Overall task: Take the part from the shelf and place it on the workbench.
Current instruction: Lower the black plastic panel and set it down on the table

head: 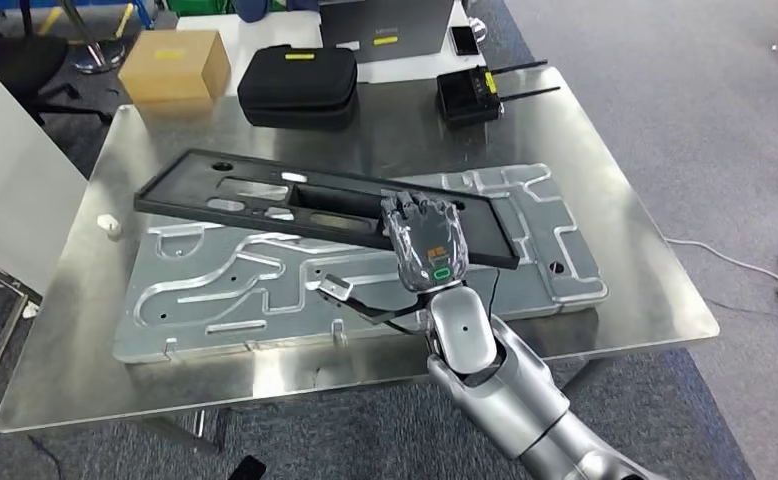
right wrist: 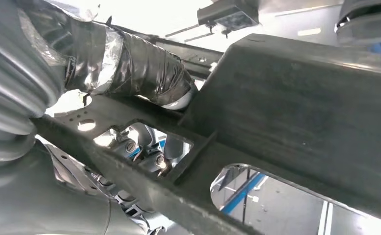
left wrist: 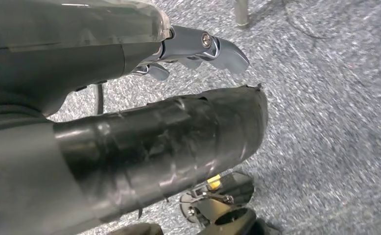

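The part is a long flat black frame (head: 265,205) with cut-outs. It lies aslant over a grey machined plate (head: 215,290) on the steel workbench (head: 625,300). My right hand (head: 423,240) grips the frame near its right end. In the right wrist view the taped thumb (right wrist: 139,63) presses on the frame (right wrist: 296,112), and the fingers (right wrist: 149,154) show beneath it through a cut-out. Whether the frame's left end touches the plate I cannot tell. My left hand (left wrist: 130,98) hangs over grey carpet, holding nothing, its fingers (left wrist: 203,46) apart from the taped thumb.
At the back of the workbench stand a cardboard box (head: 173,62), a black zip case (head: 298,85) and a black handset with antennas (head: 470,95). A small white piece (head: 108,225) lies at the left edge. A white panel (head: 5,180) stands to the left.
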You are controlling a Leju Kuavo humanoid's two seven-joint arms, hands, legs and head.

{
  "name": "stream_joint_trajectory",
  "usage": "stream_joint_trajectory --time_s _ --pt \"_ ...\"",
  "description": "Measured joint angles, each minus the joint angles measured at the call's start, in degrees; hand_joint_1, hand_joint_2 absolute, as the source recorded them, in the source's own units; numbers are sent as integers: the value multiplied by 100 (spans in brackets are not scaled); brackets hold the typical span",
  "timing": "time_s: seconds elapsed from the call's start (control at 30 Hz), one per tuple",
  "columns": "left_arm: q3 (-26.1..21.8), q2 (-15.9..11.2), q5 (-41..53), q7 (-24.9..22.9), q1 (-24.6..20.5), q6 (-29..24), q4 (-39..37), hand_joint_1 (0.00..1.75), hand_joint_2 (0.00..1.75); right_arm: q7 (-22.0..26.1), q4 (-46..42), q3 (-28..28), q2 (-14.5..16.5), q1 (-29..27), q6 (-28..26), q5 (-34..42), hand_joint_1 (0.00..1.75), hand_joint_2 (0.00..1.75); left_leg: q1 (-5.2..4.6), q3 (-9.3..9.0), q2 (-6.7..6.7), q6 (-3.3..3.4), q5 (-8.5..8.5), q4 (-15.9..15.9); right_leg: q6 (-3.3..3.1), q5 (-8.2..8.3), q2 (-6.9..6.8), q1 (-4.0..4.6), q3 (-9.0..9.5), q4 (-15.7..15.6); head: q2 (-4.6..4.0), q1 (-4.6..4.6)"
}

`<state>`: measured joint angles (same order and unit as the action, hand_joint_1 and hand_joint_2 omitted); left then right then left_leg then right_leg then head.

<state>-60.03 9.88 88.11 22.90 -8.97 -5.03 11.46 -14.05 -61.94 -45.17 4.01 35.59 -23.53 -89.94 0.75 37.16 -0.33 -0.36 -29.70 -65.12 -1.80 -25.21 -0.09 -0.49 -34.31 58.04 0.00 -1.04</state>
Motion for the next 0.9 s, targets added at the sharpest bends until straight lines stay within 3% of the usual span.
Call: stream_joint_trajectory --time_s 0.07,0.1,0.13,0.2,0.27,0.43,0.5,0.57,0.6,0.63,0.67,0.73,0.8,0.87,0.9 --pt "5 2 0 -5 3 0 -1 0 0 9 59 -11 32 14 33 -1 166 175 15 350 1 -44 -273 -720 -17 -7 -2 2 -1 12 0 2" --pt "9 2 0 -13 7 1 -1 0 0 16 113 -14 53 20 75 -1 167 175 27 441 1 -65 -278 -887 -19 -15 -1 2 -1 23 0 2" --pt "17 2 0 -23 7 1 0 0 0 25 190 -14 82 37 130 -1 166 175 40 430 3 -81 -177 -842 -14 -25 4 -2 -2 41 0 2" --pt "51 -1 0 -46 -3 7 1 0 0 31 418 -14 156 107 238 -1 165 175 69 128 9 -96 213 -173 20 -61 20 -13 -4 98 0 2" --pt "92 -2 0 -60 -30 21 1 0 0 -12 733 -13 229 228 298 -1 164 175 63 -158 4 -71 418 441 80 -100 34 3 -37 170 0 -1" --pt "171 -1 -14 -72 -46 52 0 0 0 -275 1720 62 300 544 300 -1 168 175 61 -208 -22 101 459 607 219 -170 28 8 -97 268 0 -9" --pt "216 0 -29 -74 -50 62 1 0 0 -358 2060 127 298 640 307 -1 167 175 72 -210 -14 158 479 630 270 -455 25 -11 -320 748 0 -11" --pt "243 -1 -43 -76 -49 72 1 0 0 -453 2356 172 296 693 345 -1 168 175 63 -206 -5 178 477 631 304 -769 25 -19 -676 1490 0 -11" --pt "249 -1 -49 -76 -48 75 1 0 0 -509 2490 179 296 704 385 -1 168 175 59 -207 -4 181 475 630 309 -810 25 -21 -793 1717 0 -12" --pt "256 -1 -58 -76 -49 77 1 0 0 -571 2611 180 296 716 443 -1 168 175 56 -210 -6 184 472 629 304 -739 25 -21 -812 1735 0 -12" --pt "269 -1 -74 -76 -50 78 1 0 0 -640 2719 180 296 740 520 -1 166 175 53 -218 -9 184 468 629 286 -564 25 -20 -716 1512 0 -13" --pt "310 5 -106 -77 -55 79 0 0 0 -784 2905 175 298 831 703 -1 159 175 40 -233 -15 172 459 628 225 -178 25 -3 -351 739 0 -11" --pt "356 9 -131 -78 -61 76 -1 0 0 -894 3063 168 297 933 852 -1 89 175 21 -228 -16 137 457 626 180 -42 26 31 -121 232 0 -8" --pt "381 9 -152 -83 -58 70 0 0 0 -950 3193 164 293 979 901 -1 11 175 14 -230 -15 81 472 649 150 -58 27 54 -89 143 0 -5" --pt "385 8 -162 -87 -54 66 0 0 0 -971 3239 163 291 982 892 -1 0 175 20 -234 -12 51 464 654 123 -42 21 39 -68 114 0 -4"
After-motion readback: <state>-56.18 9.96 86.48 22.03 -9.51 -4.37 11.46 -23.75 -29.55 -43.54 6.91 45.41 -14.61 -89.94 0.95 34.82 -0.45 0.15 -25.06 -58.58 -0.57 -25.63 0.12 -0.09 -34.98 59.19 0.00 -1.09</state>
